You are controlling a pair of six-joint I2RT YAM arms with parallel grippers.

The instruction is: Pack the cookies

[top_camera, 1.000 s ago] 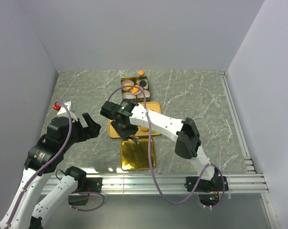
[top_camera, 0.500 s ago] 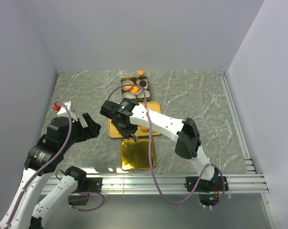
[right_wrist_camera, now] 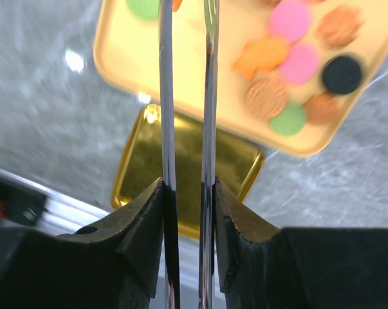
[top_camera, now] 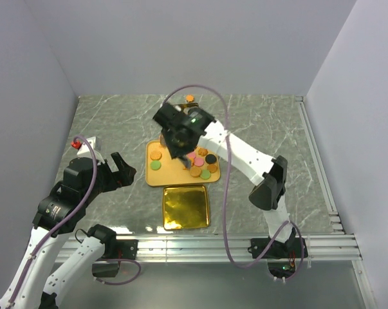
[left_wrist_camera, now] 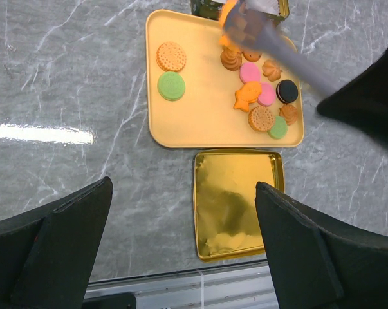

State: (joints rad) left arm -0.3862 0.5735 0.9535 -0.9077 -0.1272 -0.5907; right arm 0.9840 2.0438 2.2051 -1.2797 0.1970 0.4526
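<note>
Currently the right fingers, two long thin metal blades, stand narrowly parted on what looks like an orange cookie, blurred above the far edge of the yellow tray. The left fingers gape wide, holding nothing. I'd keep the pinch light and level, since a hard disc can pivot between smooth blades. The other cookies, ridged rounds and a fish, lie on the matte tray. A shiny gold lid rests on the marbled tabletop.
</note>
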